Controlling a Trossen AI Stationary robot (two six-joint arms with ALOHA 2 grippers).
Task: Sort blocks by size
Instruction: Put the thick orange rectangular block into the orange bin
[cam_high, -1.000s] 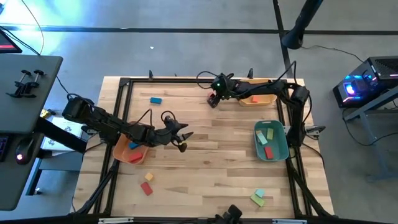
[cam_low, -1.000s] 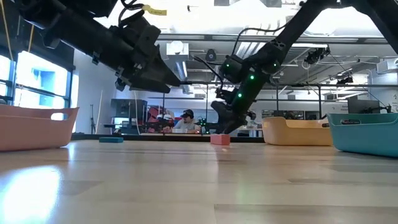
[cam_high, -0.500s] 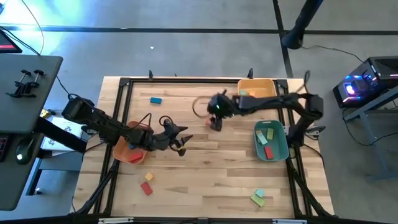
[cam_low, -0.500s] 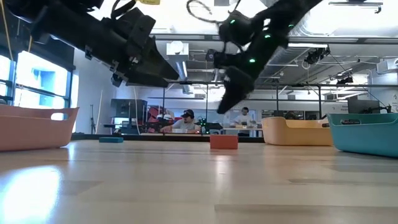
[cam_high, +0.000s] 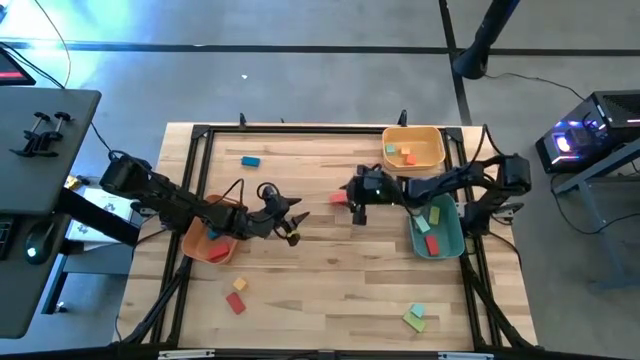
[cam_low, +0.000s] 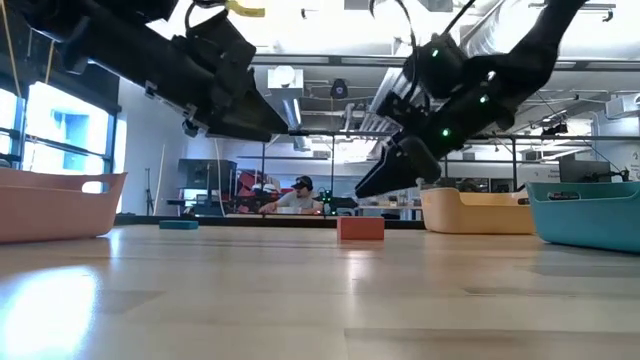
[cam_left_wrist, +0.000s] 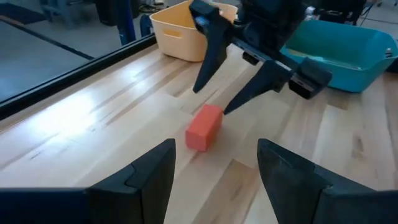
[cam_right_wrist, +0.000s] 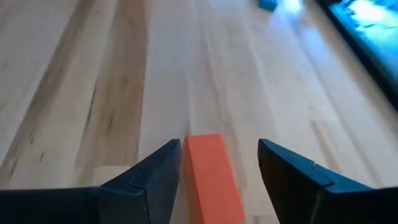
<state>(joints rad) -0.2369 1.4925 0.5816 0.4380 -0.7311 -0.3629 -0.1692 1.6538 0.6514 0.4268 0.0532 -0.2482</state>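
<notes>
Right gripper (cam_high: 352, 203) released, fingers astride red block (cam_high: 339, 198) at table centre | left gripper (cam_high: 292, 226) released, idle at 8 o'clock | risk: descending finger clips block, skews grasp.

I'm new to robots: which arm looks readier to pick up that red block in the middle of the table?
The right arm, probably. Its right gripper hangs open just beside the red block, fingers pointed at it. The left gripper is also open but waits farther off, near the orange bin.

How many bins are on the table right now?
3: an orange bin under the left arm, a yellow bin at the far edge, a teal bin beside the right arm.
</notes>
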